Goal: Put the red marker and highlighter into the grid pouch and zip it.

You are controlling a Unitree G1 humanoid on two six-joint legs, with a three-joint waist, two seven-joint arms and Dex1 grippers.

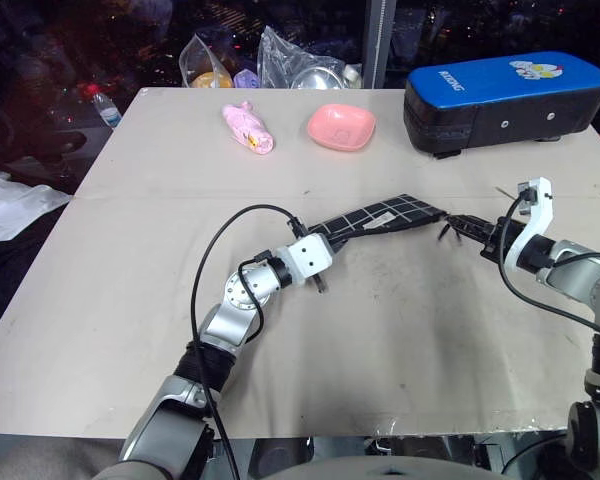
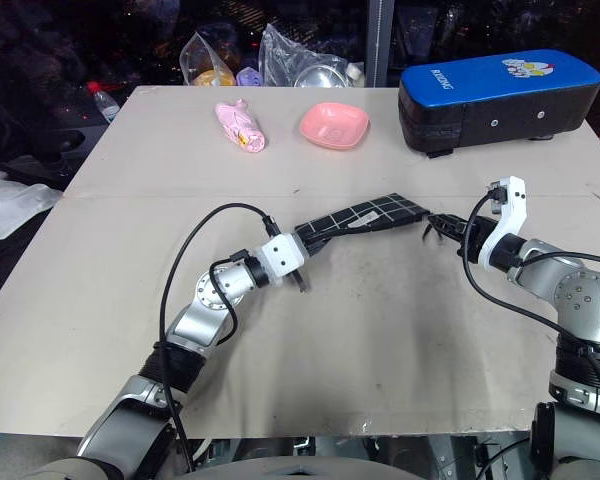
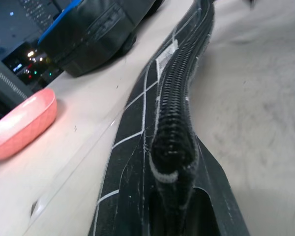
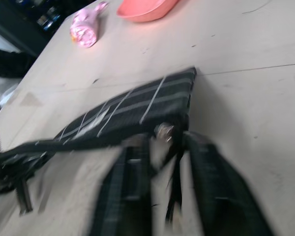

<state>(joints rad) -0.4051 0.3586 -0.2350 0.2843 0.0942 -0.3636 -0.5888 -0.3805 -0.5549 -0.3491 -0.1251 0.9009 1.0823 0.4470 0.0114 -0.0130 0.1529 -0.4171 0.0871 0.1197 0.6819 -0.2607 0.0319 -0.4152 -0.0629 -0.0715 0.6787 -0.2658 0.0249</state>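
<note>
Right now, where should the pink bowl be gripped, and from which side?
Probably the near rim of the pink bowl, coming from above: it sits upright and open on the table, and its thin raised wall suits a two-finger pinch.

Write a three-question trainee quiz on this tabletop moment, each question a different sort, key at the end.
1. True or false: the left pincer grips one end of the grid pouch.
2. Which item lies nearest the pink dish? A) blue-and-black hard case B) pink wrapped packet C) grid pouch
3. Fill in: the pouch's zipper teeth look ____.

Key: 1 true; 2 B; 3 closed. The right pincer has the pouch's far end between its fingers, near the zipper pull.
</note>
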